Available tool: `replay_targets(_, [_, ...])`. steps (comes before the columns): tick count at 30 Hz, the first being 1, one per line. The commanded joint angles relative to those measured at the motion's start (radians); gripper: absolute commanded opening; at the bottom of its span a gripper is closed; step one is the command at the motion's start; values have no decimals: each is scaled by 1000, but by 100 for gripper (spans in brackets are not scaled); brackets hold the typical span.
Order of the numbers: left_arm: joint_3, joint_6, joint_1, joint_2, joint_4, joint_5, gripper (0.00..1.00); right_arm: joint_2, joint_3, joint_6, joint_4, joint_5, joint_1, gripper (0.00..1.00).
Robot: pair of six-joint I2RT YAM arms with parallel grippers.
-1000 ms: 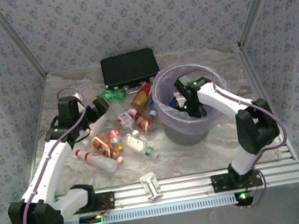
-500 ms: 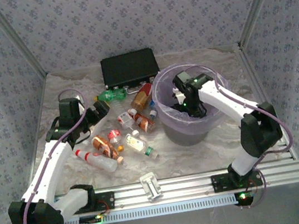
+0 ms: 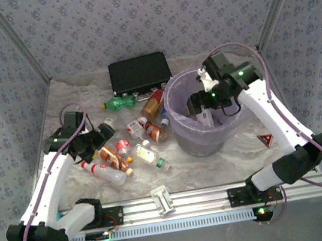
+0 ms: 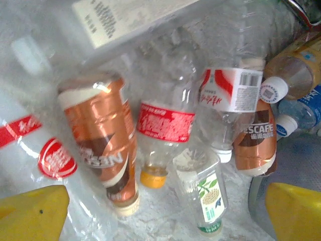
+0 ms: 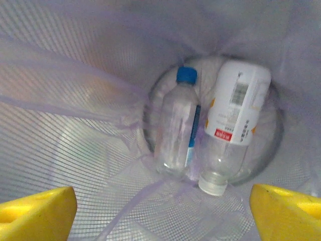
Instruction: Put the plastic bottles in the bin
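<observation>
Listing by position against the bin (image 3: 196,145), a round grey bucket with a lavender liner standing on the worktop (image 3: 234,161). Item one: two plastic bottles lying side by side on the bin's floor, a clear blue-capped bottle (image 5: 178,125) and, touching it, a white-labelled bottle (image 5: 233,115) with its neck toward the camera. Item two: the right arm (image 3: 272,113), reaching over the bin's right rim, its wrist above the opening. The right arm's fingers (image 5: 35,211) stand wide apart over the bin's interior with nothing between them. Item three: the remaining plastic bottles, scattered on the worktop left of the bin. These include a green bottle (image 3: 123,102) and an amber bottle (image 3: 153,103) near the bin's far-left side, a copper-labelled bottle (image 4: 105,145), a red-labelled clear bottle (image 4: 163,125) beside it, a small green-capped bottle (image 4: 203,193), and a brown coffee bottle (image 4: 256,145) closer to the bin. Item four: the left arm (image 3: 54,179), well left of the bin, above this heap. The left arm's fingers (image 4: 35,211) are spread wide and hold nothing. Item five: a flat black case (image 3: 140,72) behind and left of the bin. Item six: a white clip-like block (image 3: 161,200) on the near rail, left of the bin.
</observation>
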Motion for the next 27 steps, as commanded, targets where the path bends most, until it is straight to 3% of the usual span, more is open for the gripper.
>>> replay_targets(1, [-54, -161, -25, -87, -148, -13, 100, -52, 67, -51, 11, -118, -59, 92])
replay_targets(5, [-100, -265, -63, -154, -173, -1, 99, -61, 118, -57, 96, -198, -109, 93])
replay_targets(10, [-148, -399, -184, -156, -203, 10, 97, -43, 165, -70, 142, -151, -135, 93])
replay_targets(14, [-254, -510, -267, -155, -127, 6, 96, -55, 159, -76, 165, -148, -149, 94])
replay_targets(27, [-489, -621, -273, -111, 190, 6, 90, -125, 107, -118, 134, -144, -196, 94])
